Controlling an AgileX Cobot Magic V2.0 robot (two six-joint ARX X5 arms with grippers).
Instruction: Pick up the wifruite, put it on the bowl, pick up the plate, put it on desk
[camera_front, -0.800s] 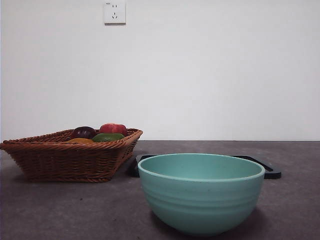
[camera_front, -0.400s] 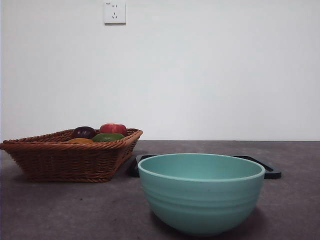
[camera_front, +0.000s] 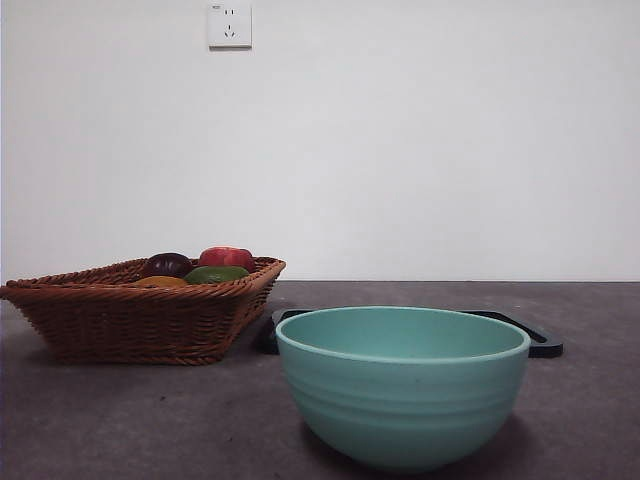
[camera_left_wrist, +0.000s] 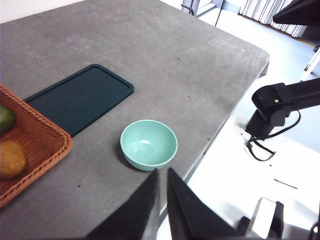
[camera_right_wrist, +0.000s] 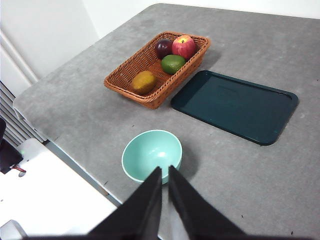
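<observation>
The wifruite (camera_right_wrist: 144, 81), dull orange-brown, lies in the near end of a brown wicker basket (camera_right_wrist: 165, 92); it also shows as wifruite (camera_left_wrist: 11, 159), and only as a sliver, wifruite (camera_front: 160, 282), over the rim. The pale teal bowl (camera_front: 402, 385) stands empty near the desk's front edge, bowl (camera_left_wrist: 148, 144), bowl (camera_right_wrist: 152, 155). The plate (camera_right_wrist: 235, 105) is a flat dark rectangular tray lying on the grey desk (camera_right_wrist: 90, 115) beside the basket. My left gripper (camera_left_wrist: 161, 172) and right gripper (camera_right_wrist: 165, 170) hang high above the bowl's side of the desk, both shut and holding nothing. Neither shows in the front view.
The basket (camera_front: 140, 320) also holds a red apple (camera_right_wrist: 183, 46), a dark purple fruit (camera_right_wrist: 163, 47) and a green fruit (camera_right_wrist: 173, 63). A black arm segment (camera_left_wrist: 275, 100) sits beyond the desk's edge. The white wall carries a socket (camera_front: 229, 24).
</observation>
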